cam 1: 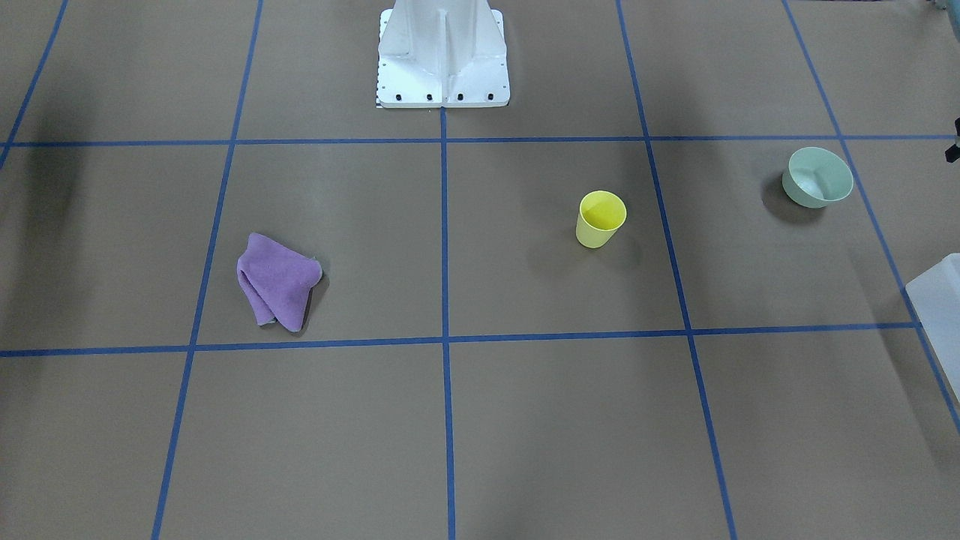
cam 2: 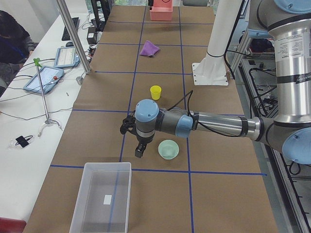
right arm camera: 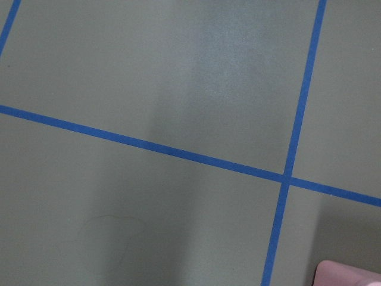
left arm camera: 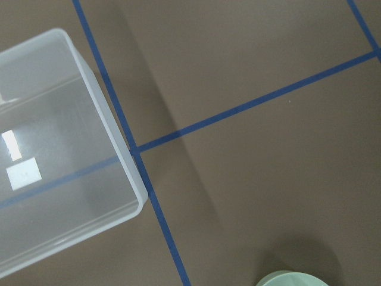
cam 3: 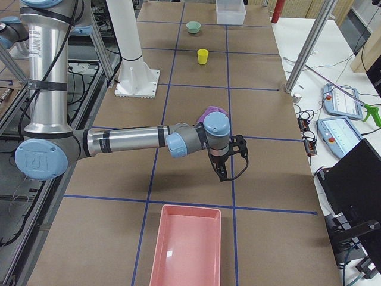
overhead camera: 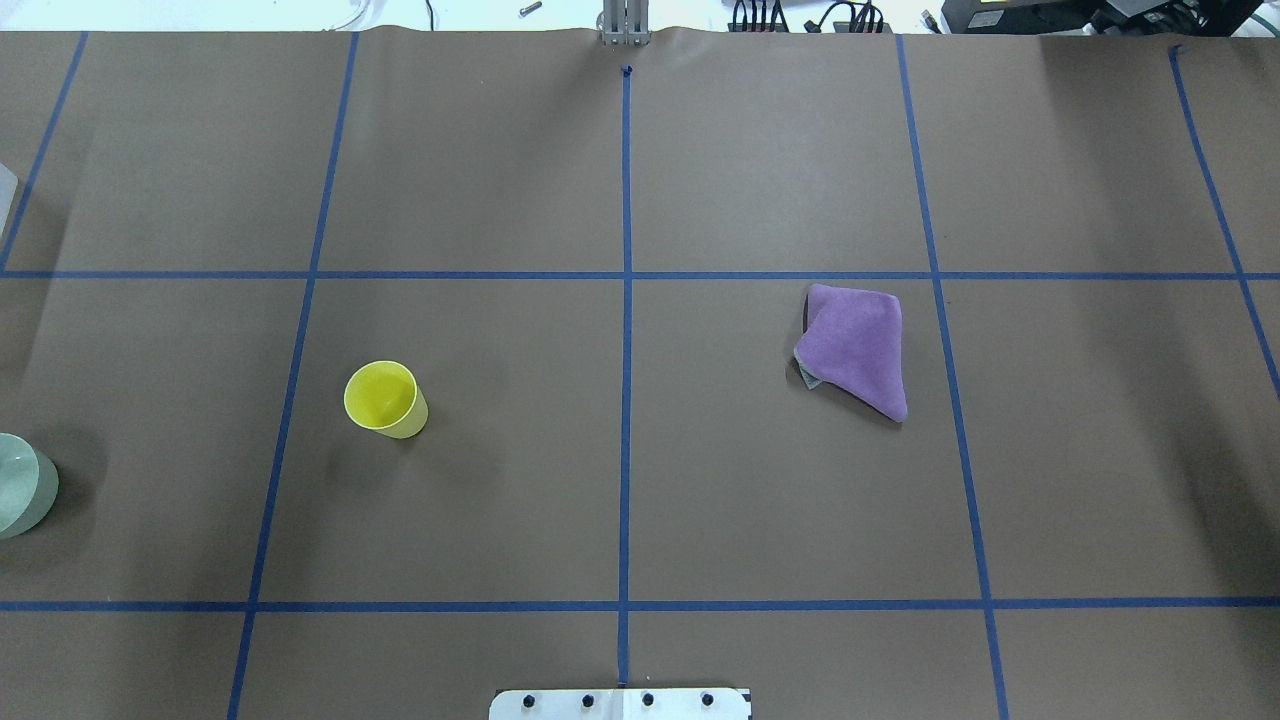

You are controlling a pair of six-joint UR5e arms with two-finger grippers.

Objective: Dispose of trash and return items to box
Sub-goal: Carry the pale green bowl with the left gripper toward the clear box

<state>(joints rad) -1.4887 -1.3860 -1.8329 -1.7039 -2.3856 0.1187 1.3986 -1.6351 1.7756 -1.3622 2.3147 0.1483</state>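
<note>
Left gripper (cam 2: 140, 149) hangs fingers-down over the brown-papered table (cam 2: 97, 141). It shows only in the side view, with its jaws wide open. Just beside it sits a pale green bowl (cam 2: 168, 149), upright, w/ its rim peeking into the bottom of the left wrist view. On the gripper's other side, nearer the table's end, lies the translucent box (cam 2: 107, 164). The wrist cam looks down on one rounded corner of it, and a blue tape line runs along its wall.

Right gripper (cam 3: 221, 171) hangs over the opposite end of the table. Same story – side view only, with its jaws wide open. It sits between a crumpled purple cloth (cam 3: 209, 109), partly hidden behind the wrist, and a pink tray (cam 3: 189, 207) near the table's end.

The yellow cup (overhead camera: 384, 399) stands upright and alone in a grid square on the robot's left half, well apart from both grippers. The bowl lies between it and the box. The white post is bolted at the center of the table's edge.
</note>
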